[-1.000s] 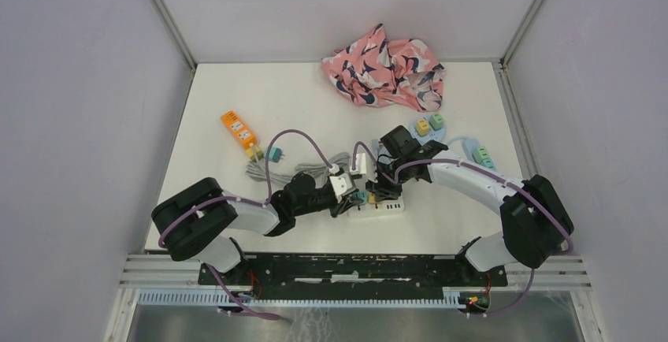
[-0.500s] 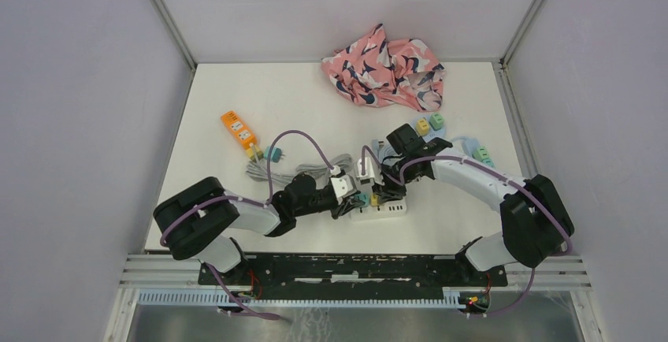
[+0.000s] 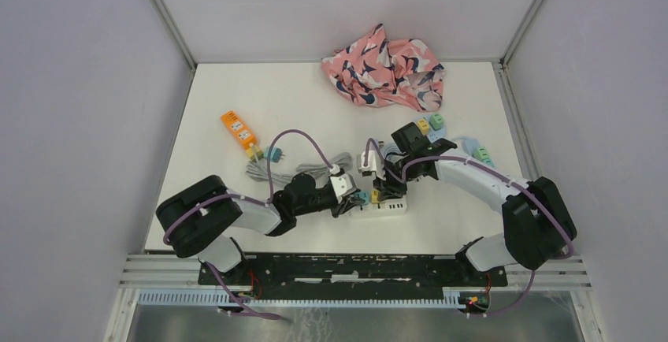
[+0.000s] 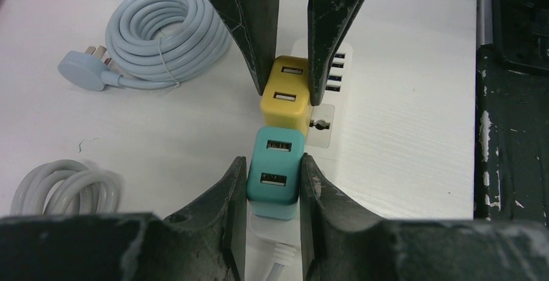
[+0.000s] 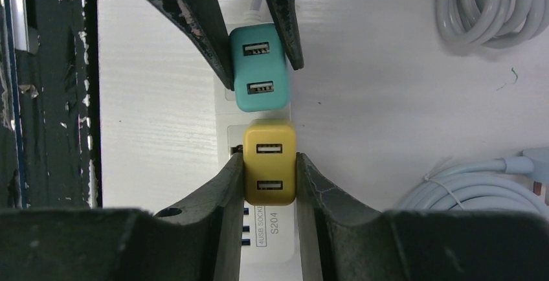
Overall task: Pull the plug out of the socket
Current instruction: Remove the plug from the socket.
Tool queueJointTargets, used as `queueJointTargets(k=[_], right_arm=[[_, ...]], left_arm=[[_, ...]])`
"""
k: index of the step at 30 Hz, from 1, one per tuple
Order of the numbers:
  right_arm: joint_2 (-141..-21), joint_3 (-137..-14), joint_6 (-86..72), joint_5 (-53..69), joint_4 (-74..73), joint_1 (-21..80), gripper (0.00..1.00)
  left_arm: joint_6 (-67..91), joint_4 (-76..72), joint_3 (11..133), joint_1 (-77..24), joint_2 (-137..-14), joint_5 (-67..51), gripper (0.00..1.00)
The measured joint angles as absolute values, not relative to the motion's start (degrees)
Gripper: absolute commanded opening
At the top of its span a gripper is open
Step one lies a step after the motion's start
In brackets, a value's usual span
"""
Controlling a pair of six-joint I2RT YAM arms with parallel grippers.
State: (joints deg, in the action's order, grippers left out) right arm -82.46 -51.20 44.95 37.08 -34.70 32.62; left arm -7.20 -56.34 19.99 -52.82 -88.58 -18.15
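Plug number 1, the yellow plug (image 5: 269, 168), sat squeezed between the fingers of the right gripper (image 5: 269, 159), a pad flat on each side and its 2 USB slots facing up at the wrist camera. Straight ahead of those fingertips, touching it end to end, was the teal plug (image 4: 274, 177), and that one was clamped the same way by the left gripper (image 4: 273, 164), which came in from the opposite side. So 2 hands, 2 plugs, both grips closed and firm, nose to nose!

Under both plugs ran the white power strip (image 5: 264, 232), lying flat on the table (image 4: 401, 100) beneath the fingers. From the wrist views both plugs looked seated against it. No gap showed, though a small lift would have been hard to tell from above. By my reading, the reach and the grasp were done and the pull itself was not. What was left was to draw a plug straight up off the strip while the other hand kept the strip down.

Off to the left of the left gripper's fingers lay a coiled pale blue cable (image 4: 168, 32), with a grey cable (image 4: 58, 190) nearer its palm, both well apart from the action.
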Motion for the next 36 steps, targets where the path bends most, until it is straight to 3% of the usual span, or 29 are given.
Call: queueJointTargets(k=[7, 17, 29, 36], right_arm=[[-81.69, -51.2, 53.87, 40.29, -38.63, 32.36, 0.0], [-82.48, -51.42, 45.23, 37.87, -36.51, 33.69, 0.0], [-82.41, -52.45, 54.43, 40.75, -40.93, 31.62, 0.0], [-82.41, -52.05, 44.91, 39.09, -36.88, 32.6, 0.0]], left_arm=[[-7.18, -56.86, 20.01, -53.21, -88.95, -19.09, 0.03], [-7.18, -56.73, 20.32, -53.1, -89.36, -20.05, 0.03], [-7.16, -56.77, 21.1, -53.19, -90.04, -20.12, 0.03], [-7.14, -57.28, 21.21, -52.95, -90.54, -20.84, 0.03]])
